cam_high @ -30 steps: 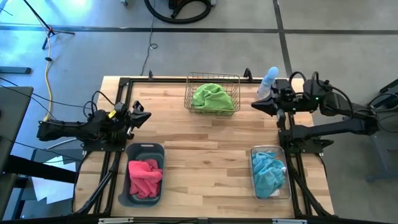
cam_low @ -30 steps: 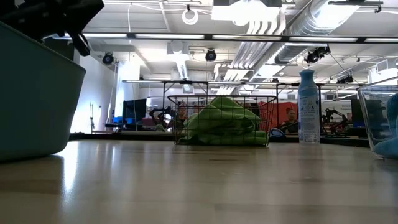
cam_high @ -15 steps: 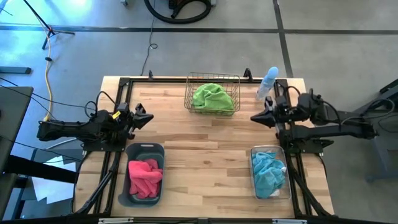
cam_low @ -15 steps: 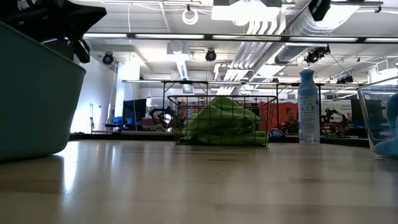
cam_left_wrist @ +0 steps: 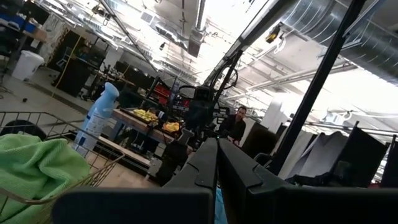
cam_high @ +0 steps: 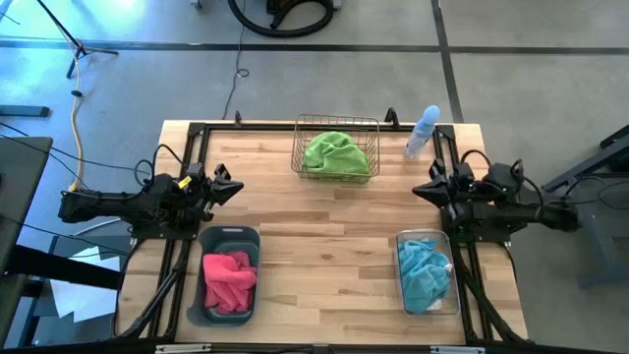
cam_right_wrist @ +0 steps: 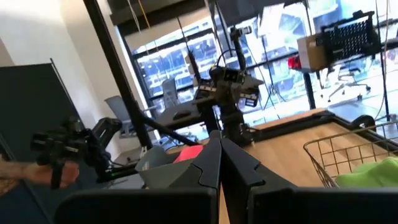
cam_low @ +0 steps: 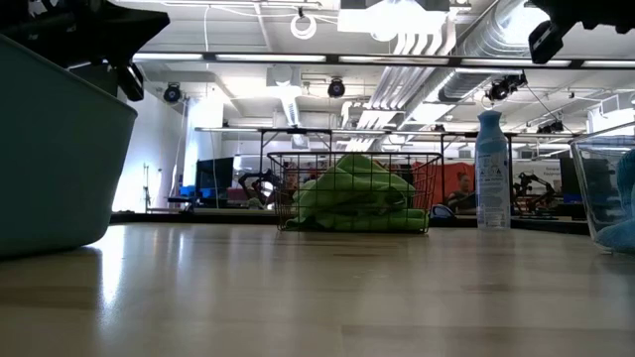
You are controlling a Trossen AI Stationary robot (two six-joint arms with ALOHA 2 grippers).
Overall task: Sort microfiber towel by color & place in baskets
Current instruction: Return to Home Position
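Note:
A green towel [cam_high: 336,154] lies in the brass wire basket [cam_high: 337,125] at the table's far middle. A pink towel [cam_high: 229,279] fills the dark grey-blue tub [cam_high: 228,237] at the near left. A blue towel [cam_high: 425,275] sits in the clear tub [cam_high: 402,241] at the near right. My left gripper [cam_high: 236,186] is shut and empty above the table's left edge. My right gripper [cam_high: 417,191] is shut and empty above the right edge, fingers pointing toward the table's middle.
A pale blue spray bottle [cam_high: 423,131] stands at the far right corner, just beyond my right gripper. Black frame rails [cam_high: 187,167] run along both side edges. Bare wood [cam_high: 324,246] spreads between the three baskets. A person's hand [cam_right_wrist: 25,171] shows in the room beyond.
My right arm has drawn back toward the table's right edge and come down, folding in on itself; its shut gripper has moved away from the spray bottle toward the clear tub. The towels and baskets have stayed put.

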